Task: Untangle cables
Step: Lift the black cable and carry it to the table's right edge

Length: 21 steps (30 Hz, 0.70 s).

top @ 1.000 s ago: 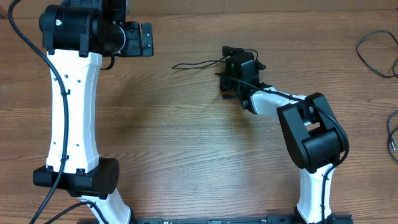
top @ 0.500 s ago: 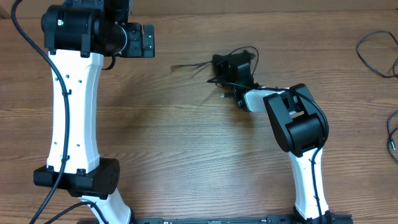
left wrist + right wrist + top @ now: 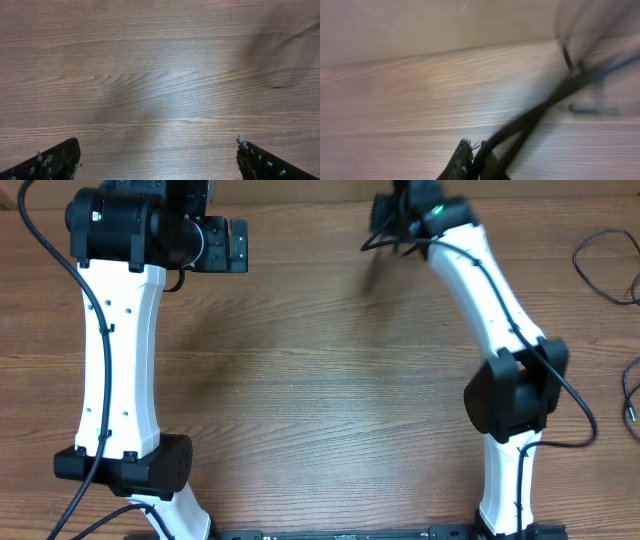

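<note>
While the right claw reaches toward the far edge of the desk, you should count the job as barely begun rather than nearly done. One thin black cable hangs from that claw, trailing down and to the left of it as a blurred streak above the wood. In the right wrist view the same dark strands run from beside the finger up toward the right. Everything there is smeared by motion, so you cannot judge whether the strands are separated or knotted. From how the wire hangs, the right claw looks clamped on it, though the contact itself is blurred.

Your left claw sits at the far left, well apart from the wire. Its two fingers are spread wide over bare wood and grip nothing.

More loose cables lie at the right edge of the desk, looped and partly cut off by the frame, well apart from both claws. They look untouched, so you have them left to sort, as well as laying the hanging wire out straight.
</note>
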Each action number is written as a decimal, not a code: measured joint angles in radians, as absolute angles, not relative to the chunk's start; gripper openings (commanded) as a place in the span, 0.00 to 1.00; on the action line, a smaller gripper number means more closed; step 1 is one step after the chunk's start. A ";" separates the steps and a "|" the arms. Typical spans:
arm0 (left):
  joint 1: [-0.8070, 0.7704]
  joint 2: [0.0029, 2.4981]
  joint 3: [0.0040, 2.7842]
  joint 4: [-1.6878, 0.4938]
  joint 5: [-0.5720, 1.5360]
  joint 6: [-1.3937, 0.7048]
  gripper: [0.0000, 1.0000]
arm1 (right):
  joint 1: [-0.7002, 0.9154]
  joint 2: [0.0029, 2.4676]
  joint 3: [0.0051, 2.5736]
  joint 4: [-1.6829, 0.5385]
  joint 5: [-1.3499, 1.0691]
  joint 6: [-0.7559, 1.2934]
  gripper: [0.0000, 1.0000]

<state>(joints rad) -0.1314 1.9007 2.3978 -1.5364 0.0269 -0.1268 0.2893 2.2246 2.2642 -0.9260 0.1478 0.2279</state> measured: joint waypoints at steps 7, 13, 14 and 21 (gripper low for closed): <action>-0.131 1.901 2.398 -1.534 0.039 -0.127 1.00 | 0.266 2.181 2.461 -1.087 0.555 -0.089 0.04; -0.131 1.901 2.398 -1.538 0.043 -0.127 1.00 | 0.149 2.181 2.468 -1.064 0.922 -0.212 0.04; -0.131 1.901 2.398 -1.538 0.043 -0.127 1.00 | 0.120 2.181 2.468 -1.055 0.952 -0.219 0.04; -0.131 1.901 2.397 -1.518 0.043 -0.126 1.00 | -0.123 2.181 2.468 -1.028 0.868 -0.228 0.04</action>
